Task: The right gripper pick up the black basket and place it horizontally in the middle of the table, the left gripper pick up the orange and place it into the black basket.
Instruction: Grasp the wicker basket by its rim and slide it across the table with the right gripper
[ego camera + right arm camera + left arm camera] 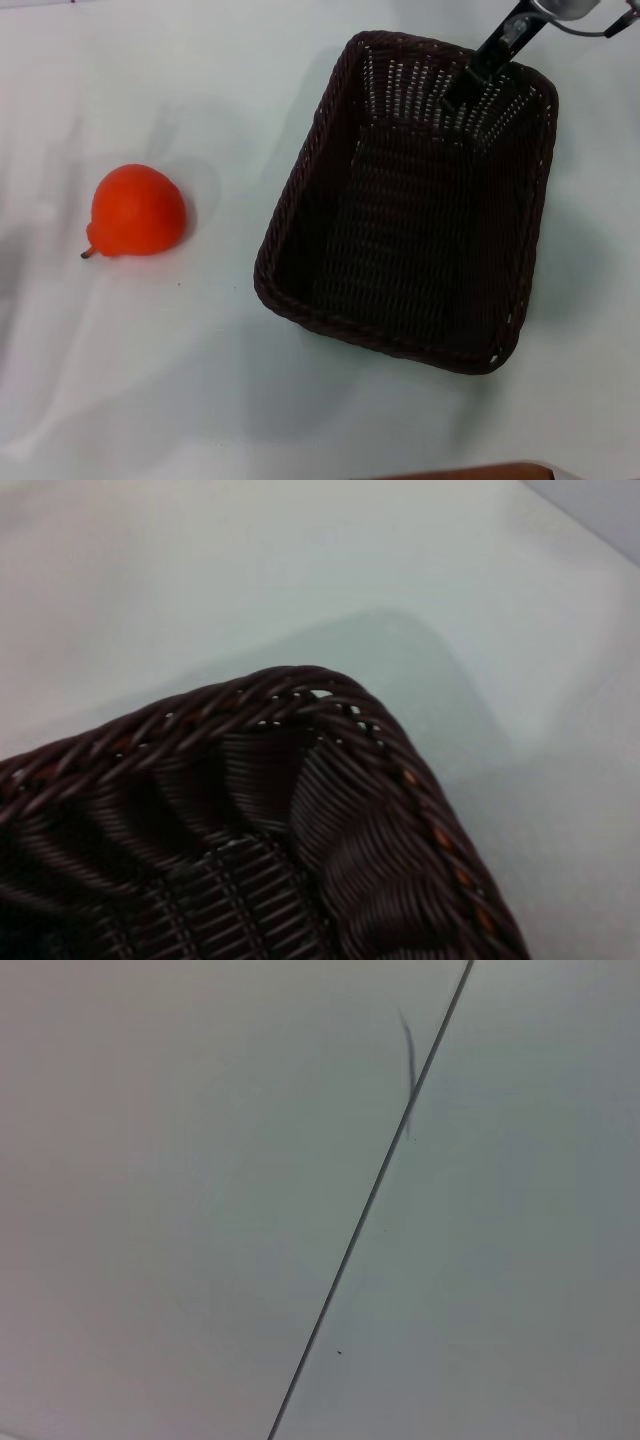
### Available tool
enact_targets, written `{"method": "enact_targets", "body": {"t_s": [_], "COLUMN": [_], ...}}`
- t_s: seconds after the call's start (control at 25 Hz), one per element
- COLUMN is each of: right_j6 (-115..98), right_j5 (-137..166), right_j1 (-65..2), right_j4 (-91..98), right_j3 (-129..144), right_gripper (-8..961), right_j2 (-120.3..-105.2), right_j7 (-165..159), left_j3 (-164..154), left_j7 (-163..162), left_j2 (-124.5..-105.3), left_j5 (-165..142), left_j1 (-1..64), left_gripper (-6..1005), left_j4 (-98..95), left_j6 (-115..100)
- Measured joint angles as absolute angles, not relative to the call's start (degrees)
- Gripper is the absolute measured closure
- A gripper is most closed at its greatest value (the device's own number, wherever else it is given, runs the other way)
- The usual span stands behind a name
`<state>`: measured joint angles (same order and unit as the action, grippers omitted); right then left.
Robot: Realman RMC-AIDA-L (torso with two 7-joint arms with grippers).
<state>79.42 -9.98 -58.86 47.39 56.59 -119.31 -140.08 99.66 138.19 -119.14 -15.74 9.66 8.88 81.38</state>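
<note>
**Right hand at the far wall of the black basket, orange lying apart on the bench**

Right hand [478, 72] comes into my head view from the top right corner, a slim black finger with a silver fitting above it, reaching down over the far end of the black basket [400, 290]. I see its tip against the inner side of the basket's far wall, close to the far right corner, but I cannot tell from here whether the hand is open or closed, or whether it has the rim pinched. My right wrist view shows no fingers at all, only a rounded corner of the basket's braided rim [300, 695] and the sloping weave below it, with pale bench [250, 570] beyond.

The basket sits on the bench [200, 400] in the right half of my head view, its long side running away from me and turned a little off square, the near end slightly to the left of the far end. It holds nothing that I can see.

The orange [137, 211] lies on the bench well to the left of the basket, not touching it, with its short dark stem [88, 254] pointing toward the near left.

Left hand is out of sight in every view I have. My left wrist view gives only bare bench surface crossed by a thin dark seam [372, 1200], with a faint dark smudge beside its upper part
</note>
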Motion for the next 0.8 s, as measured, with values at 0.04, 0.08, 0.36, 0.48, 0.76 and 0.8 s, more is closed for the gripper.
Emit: {"method": "enact_targets", "body": {"t_s": [0.04, 0.08, 0.36, 0.48, 0.76, 0.8], "right_j6": [79.20, 78.98, 78.20, 78.79, 79.68, 79.78], "right_j5": [-10.24, -10.44, -10.93, -10.98, -10.99, -10.99], "right_j1": [-58.88, -58.86, -58.44, -58.38, -58.35, -58.36], "right_j4": [47.24, 47.24, 46.90, 46.81, 47.09, 47.16], "right_j3": [56.52, 56.51, 56.56, 56.49, 55.84, 55.68], "right_gripper": [135, 140, 188, 253, 403, 435], "right_j2": [-119.30, -119.29, -119.33, -119.49, -119.48, -119.49], "right_j7": [-139.86, -139.67, -138.58, -138.17, -139.07, -139.37], "left_j3": [99.71, 99.76, 99.78, 99.98, 100.30, 100.35], "left_j7": [138.21, 138.23, 138.25, 138.25, 139.08, 139.15], "left_j2": [-119.27, -119.32, -119.47, -119.54, -119.80, -119.84], "left_j5": [-15.74, -15.73, -15.74, -15.74, -15.74, -15.74], "left_j1": [9.68, 9.68, 9.64, 9.47, 9.12, 9.06], "left_gripper": [96, 96, 96, 97, 96, 96], "left_j4": [8.87, 8.87, 8.88, 8.88, 8.88, 8.88], "left_j6": [81.37, 81.36, 81.27, 81.24, 81.21, 81.20]}}
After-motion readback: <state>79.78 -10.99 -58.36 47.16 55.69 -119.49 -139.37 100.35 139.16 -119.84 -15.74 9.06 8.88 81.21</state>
